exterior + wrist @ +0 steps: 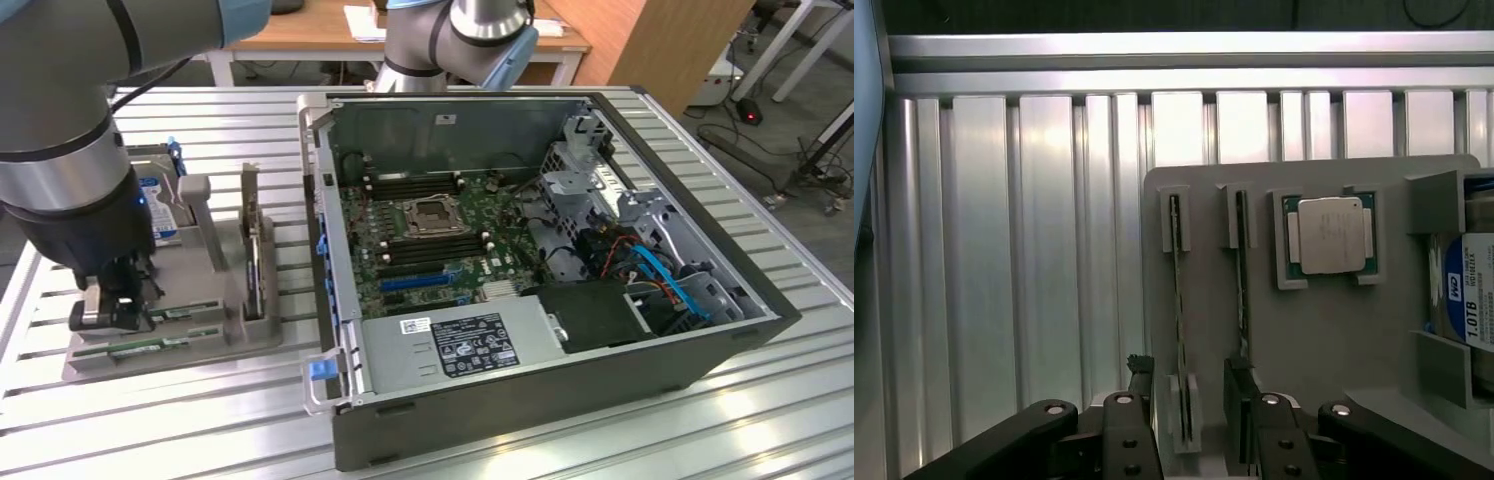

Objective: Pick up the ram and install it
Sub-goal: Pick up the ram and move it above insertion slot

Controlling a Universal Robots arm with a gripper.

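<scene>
Pick-up step, not yet grasped. Gripper (pixel 1186 425) part open, empty, over holder (pixel 1324 340) — jaws either side of ram (pixel 1176 280), on edge in its slot. Probably calls for square, centred closing on thin board.

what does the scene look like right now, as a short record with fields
gripper: open, low over the grey holder, one finger on each side of the ram
ram: on edge in its holder slot, not lifted
second stick: on edge in the next slot
cpu: flat in a holder recess
hard drive: in the holder, blue label
computer case: open, on the exterior view's right of the holder, motherboard exposed
</scene>
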